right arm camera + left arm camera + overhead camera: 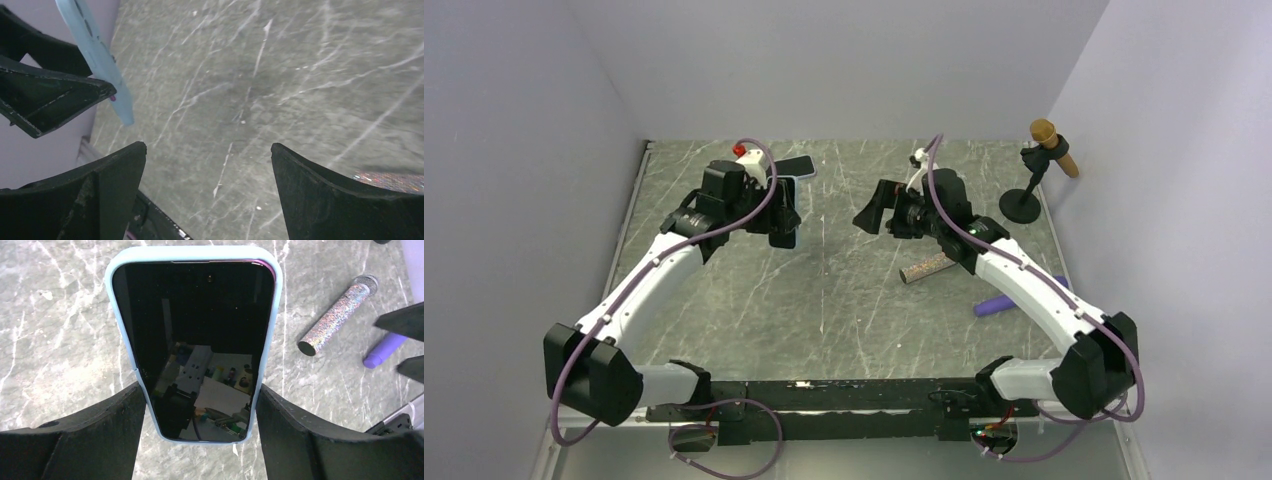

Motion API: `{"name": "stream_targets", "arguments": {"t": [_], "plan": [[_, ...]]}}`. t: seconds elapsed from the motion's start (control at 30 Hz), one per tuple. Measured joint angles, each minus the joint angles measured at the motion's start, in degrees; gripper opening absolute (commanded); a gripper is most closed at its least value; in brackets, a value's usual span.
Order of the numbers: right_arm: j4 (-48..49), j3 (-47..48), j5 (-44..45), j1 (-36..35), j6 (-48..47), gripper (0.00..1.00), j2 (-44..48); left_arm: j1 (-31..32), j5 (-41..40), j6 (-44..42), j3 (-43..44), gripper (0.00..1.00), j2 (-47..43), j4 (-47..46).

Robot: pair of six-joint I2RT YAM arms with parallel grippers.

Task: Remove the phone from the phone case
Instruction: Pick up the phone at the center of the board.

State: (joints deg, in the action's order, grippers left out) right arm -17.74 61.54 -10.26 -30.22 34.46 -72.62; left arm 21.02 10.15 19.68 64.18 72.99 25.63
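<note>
My left end effector (200,390) is clamped on the long sides of the case (195,252) and holds it up off the tabletop (60,330). The phone (195,315) sits seated between its fingers, with the blue rim wrapping the screen wherever I can see it, so the extraction itself isn't done. My right end effector (207,150) stands wide apart and empty, with the case's long side edge ahead of it and to its left, not touching. As I judge it, the whole job is left: pushing or peeling the phone free.
</note>
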Motion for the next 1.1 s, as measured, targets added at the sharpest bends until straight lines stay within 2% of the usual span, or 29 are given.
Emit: {"name": "stream_targets", "arguments": {"t": [0.03,0.17,0.4,0.63,0.77,0.97,1.1], "plan": [[1.8,-0.7,-1.6,-0.2,0.7,0.94,-0.7,0.2,0.5,-0.1,-0.1,0.00,-0.1,-0.2],[8.8,-3.6,-5.5,-3.5,3.1,0.87,-4.4,0.2,1.4,0.3,-1.3,0.00,-0.2,-1.1],[19.2,-4.5,-5.2,-13.4,5.2,0.78,-12.1,0.2,1.0,2.2,-3.0,0.00,-1.5,-0.9],[20.6,-3.5,-0.1,-13.1,6.3,0.76,-13.5,0.2,2.4,2.4,-3.1,0.00,-2.1,-1.4],[17.8,1.1,1.9,-10.0,7.3,0.73,-13.7,0.2,4.0,2.5,-3.3,0.00,-2.1,-2.4],[13.3,18.1,2.3,-7.5,8.3,0.66,-20.7,0.9,5.2,2.4,-3.7,0.00,-2.1,-3.0],[12.6,21.5,1.7,-7.9,9.8,0.58,-24.5,2.1,4.9,2.1,-3.8,0.00,-2.1,-3.1]]}}
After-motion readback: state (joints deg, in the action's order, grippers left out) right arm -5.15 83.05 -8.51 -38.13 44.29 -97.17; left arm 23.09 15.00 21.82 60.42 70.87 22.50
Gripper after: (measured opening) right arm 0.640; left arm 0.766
